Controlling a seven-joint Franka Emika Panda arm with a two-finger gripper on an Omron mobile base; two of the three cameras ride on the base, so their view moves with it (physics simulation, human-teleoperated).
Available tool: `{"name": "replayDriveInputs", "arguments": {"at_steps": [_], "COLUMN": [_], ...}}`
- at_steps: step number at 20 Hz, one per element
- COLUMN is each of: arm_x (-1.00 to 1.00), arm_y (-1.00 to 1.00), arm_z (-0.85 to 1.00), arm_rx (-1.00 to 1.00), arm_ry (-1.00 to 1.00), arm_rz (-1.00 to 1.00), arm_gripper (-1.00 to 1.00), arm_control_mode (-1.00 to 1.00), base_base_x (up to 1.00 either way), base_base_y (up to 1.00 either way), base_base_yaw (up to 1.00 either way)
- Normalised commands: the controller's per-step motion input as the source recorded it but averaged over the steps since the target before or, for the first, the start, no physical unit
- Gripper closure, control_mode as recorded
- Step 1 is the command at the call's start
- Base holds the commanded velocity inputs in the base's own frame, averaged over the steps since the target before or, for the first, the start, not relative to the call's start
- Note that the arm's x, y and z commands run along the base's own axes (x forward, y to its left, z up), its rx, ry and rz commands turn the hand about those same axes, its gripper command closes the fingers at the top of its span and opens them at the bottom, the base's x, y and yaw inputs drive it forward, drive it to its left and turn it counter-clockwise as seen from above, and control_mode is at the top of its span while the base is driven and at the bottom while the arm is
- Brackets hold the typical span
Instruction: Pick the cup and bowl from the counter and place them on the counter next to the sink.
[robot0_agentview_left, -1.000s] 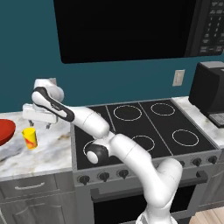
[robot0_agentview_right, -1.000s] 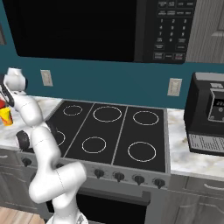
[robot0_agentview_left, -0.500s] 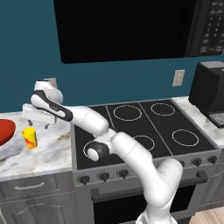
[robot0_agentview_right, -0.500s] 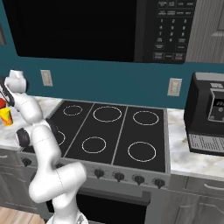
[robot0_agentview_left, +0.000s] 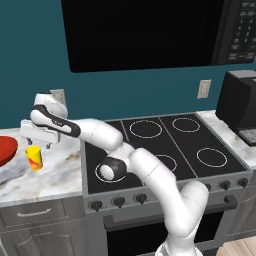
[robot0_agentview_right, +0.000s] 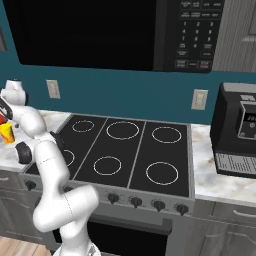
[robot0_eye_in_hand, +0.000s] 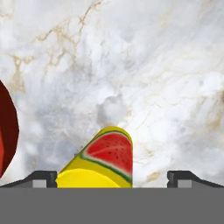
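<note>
From the left base view, the 2-finger gripper (robot0_agentview_left: 36, 141) hung open above the small yellow cup (robot0_agentview_left: 34, 158) on the white veined marble counter (robot0_agentview_left: 55, 170), with the wide red bowl (robot0_agentview_left: 6, 150) left of the cup. From the right base view, the cup (robot0_agentview_right: 7, 133) stood far left. In the hand view, the cup (robot0_eye_in_hand: 99, 162) lay between the spread fingertips (robot0_eye_in_hand: 43, 177), with the bowl (robot0_eye_in_hand: 8, 127) at left.

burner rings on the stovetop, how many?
6. On the stovetop: three along the back; three along the front, far right, middle, and the left one mostly hidden behind the arm's elbow.
</note>
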Motion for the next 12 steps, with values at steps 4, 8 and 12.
{"name": "replayDriveInputs", "arguments": {"at_steps": [4,8,12], "arm_x": [-0.11,-0.23,-0.24], "arm_y": [0.00,0.00,0.00], "arm_z": [0.01,0.10,0.01], "arm_rx": [0.00,0.00,0.00], "arm_ry": [0.00,0.00,0.00], "arm_rz": [0.00,0.00,0.00], "arm_gripper": [-1.00,-1.00,-1.00], "arm_control_mode": [-1.00,-1.00,-1.00], "base_base_x": [0.00,0.00,0.00], "base_base_y": [0.00,0.00,0.00], "base_base_yaw": [0.00,0.00,0.00]}}
